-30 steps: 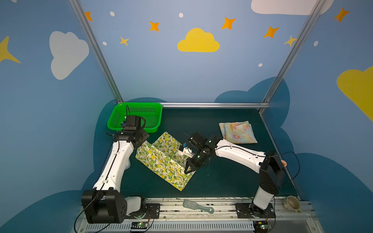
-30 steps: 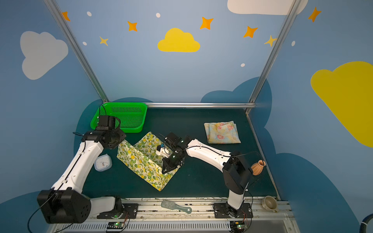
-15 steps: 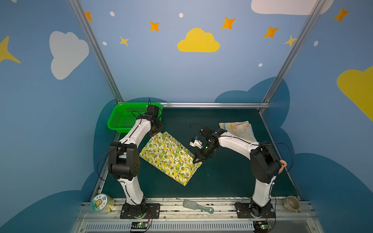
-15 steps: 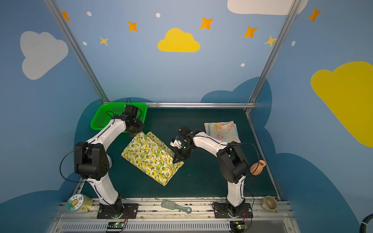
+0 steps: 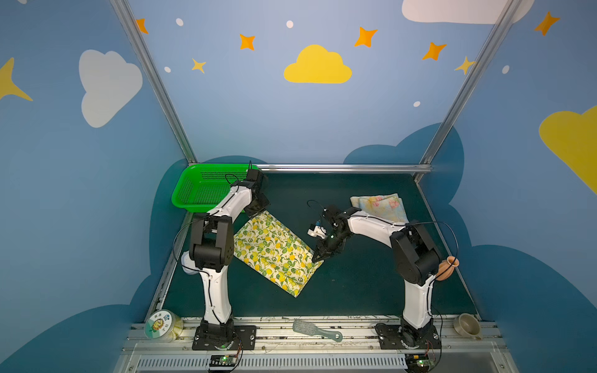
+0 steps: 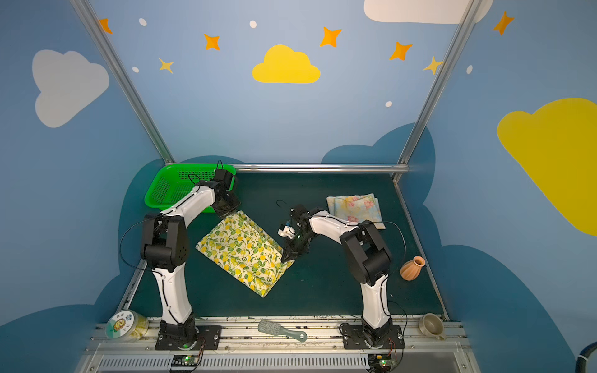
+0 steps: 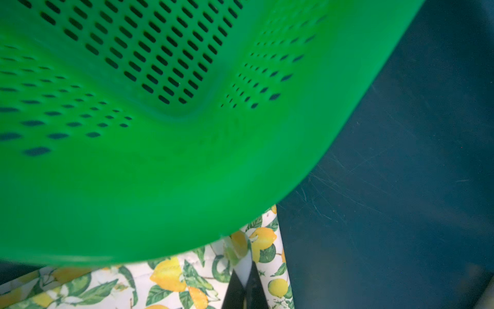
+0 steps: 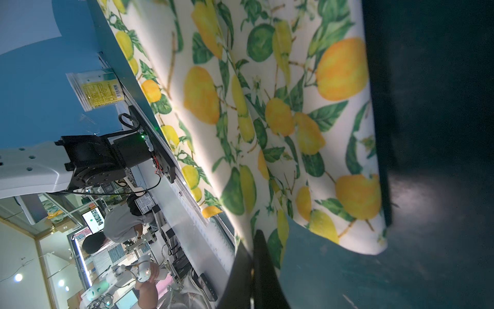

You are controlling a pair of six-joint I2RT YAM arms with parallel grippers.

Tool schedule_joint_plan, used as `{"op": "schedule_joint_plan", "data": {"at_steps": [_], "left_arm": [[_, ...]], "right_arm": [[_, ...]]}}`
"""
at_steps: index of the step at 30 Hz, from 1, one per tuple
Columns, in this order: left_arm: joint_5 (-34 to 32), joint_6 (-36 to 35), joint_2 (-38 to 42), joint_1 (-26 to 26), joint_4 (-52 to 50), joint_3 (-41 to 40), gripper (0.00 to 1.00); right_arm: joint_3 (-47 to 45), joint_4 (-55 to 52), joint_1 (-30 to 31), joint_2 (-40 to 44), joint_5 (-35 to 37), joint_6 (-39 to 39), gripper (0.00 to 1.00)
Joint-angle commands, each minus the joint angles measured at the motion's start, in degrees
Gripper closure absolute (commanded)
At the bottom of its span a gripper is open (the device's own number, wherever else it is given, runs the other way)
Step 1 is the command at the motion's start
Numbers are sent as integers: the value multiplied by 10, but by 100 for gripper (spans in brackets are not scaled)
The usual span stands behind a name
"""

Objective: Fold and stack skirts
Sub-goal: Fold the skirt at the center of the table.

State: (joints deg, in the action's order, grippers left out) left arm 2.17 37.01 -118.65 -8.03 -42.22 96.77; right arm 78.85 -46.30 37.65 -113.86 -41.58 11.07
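lemon skirt (image 5: 274, 252) has dropped flat and folded on the counter (image 5: 355, 290); left jaws and right jaws pinch its corners.

Left arm reaches far, elbow high, left claw (image 5: 257, 211) pointing down, pinched closed. Right arm stretches left toward centre, right claw (image 5: 317, 257) tilted down, closed too.

A green mesh basket (image 5: 193, 193) sits at the far left corner of the dark green surface (image 5: 355, 290) — left of centre in both top views. Along the metal rail (image 5: 274, 326) at the bottom lie a round tub with a sunflower label (image 5: 163, 326) at lower left, a grey-green brush (image 5: 315, 330) in the middle and a beige cup (image 5: 466, 325) at lower right. A terracotta vase (image 6: 412, 267) stands near the surface's right edge.
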Motion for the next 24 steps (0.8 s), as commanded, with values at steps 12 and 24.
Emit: {"op": "schedule_joint_plan", "data": {"at_steps": [12,24], "left_arm": [[-60,-12,-34,4,-14,40,96],[-76,-17,-41,4,-23,43,96]], "right_arm": [[16,-62,-4,-24,56,10,100],[48,-78,-3,-46,96,13,100]]}}
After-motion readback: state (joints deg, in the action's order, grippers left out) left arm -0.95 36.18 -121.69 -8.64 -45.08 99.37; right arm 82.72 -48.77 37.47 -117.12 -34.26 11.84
